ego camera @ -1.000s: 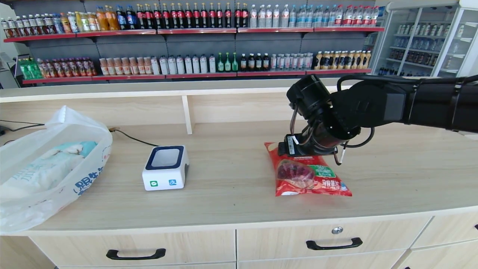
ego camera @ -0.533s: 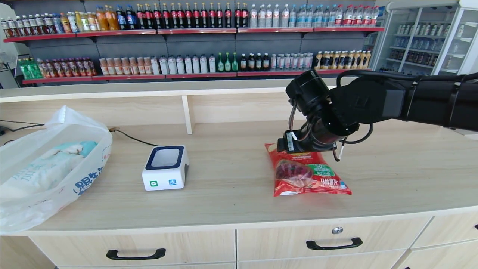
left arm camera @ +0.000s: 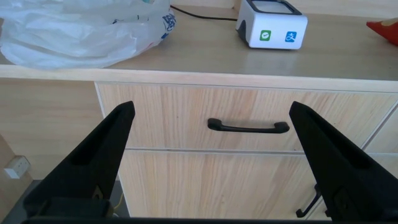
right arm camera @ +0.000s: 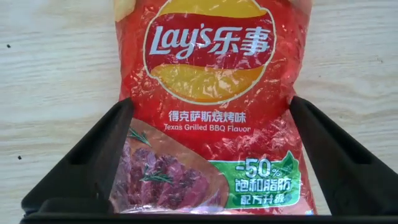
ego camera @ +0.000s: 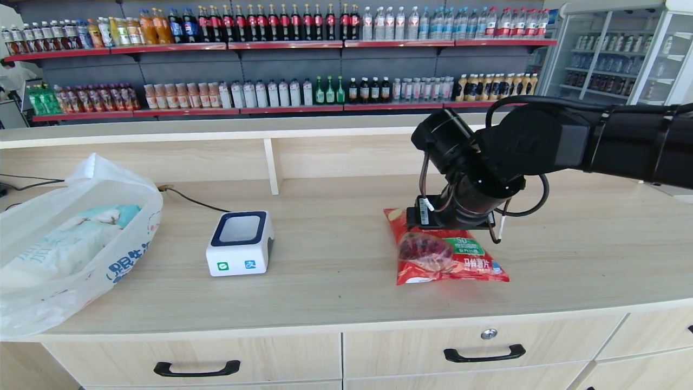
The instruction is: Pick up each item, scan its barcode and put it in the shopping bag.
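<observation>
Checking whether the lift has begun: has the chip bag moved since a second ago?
No. The chip bag still lies on the counter, its near edge directly behind the drawer lock.

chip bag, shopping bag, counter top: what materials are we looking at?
Chip bag: glossy printed plastic film, maybe foil-lined; glare and crinkles show.
Shopping bag: thin translucent white plastic; contents show through, soft folds.
Counter: matte light wood grain, probably laminate, though solid wood can't be ruled out.
</observation>
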